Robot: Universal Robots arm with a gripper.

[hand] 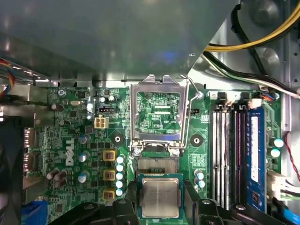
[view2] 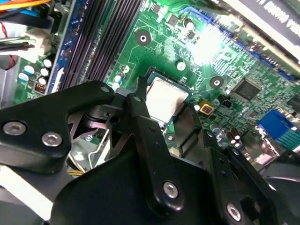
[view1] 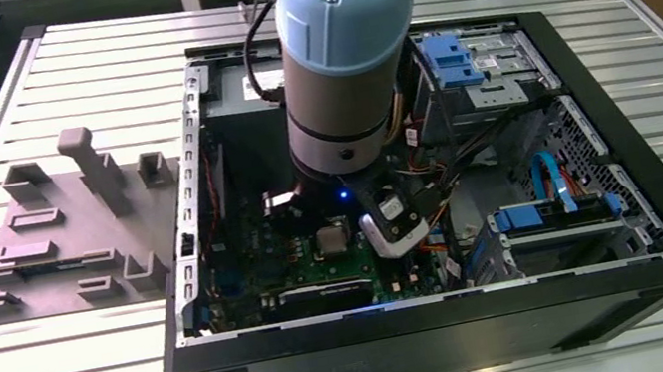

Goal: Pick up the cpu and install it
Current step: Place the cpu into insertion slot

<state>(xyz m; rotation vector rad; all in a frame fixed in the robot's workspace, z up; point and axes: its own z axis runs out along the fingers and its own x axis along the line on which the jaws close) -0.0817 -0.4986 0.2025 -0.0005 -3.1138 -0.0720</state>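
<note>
The cpu (hand: pixel 160 197) lies flat, pinched by two opposite edges in the gripper (hand: pixel 161 191). It sits just beside the bare socket (hand: pixel 157 164), straight ahead of the fingertips. The frame (hand: pixel 157 112) beyond is flipped open.

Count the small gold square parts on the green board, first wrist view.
3: gold part beside the silvery square cpu, another midway, the last farthest in line; black claw may hide more.

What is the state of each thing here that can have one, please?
gripper: shut on the cpu.
cpu: held, not yet seated.
socket: empty, contacts bare.
load plate: flipped open.
computer case: side open, lying flat.
</note>
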